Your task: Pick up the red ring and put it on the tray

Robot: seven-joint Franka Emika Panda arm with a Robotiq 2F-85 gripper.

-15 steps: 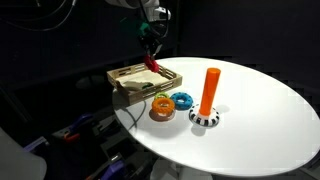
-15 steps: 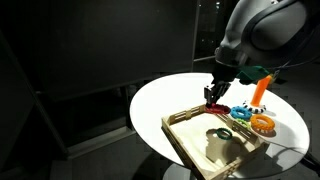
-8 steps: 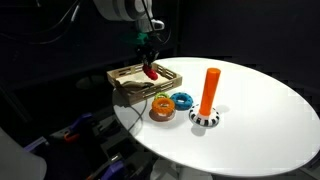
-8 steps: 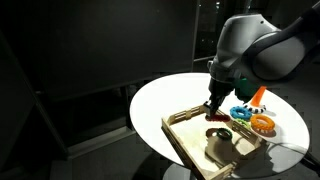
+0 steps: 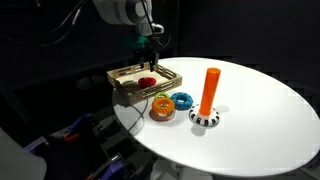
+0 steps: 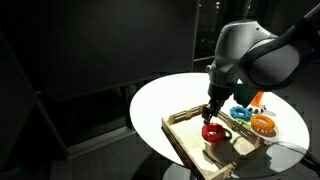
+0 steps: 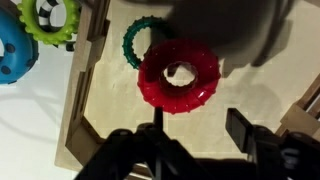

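Wide spread on my gripper (image 7: pixel 195 138), nothing held. Just ahead of fingertips, red ring (image 7: pixel 178 76) lies flat on tray (image 7: pixel 76 110) floor, edge against green ring (image 7: pixel 133 40). Raised rim contains it; placement looks done.

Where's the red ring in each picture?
In an exterior view: the red ring lies in the tray, just left of centre.
In an exterior view: the red ring, right of centre, lower half.
Wrist view: the red ring, near the middle, upper half.
Shared landmark: the tray, its wooden rim.
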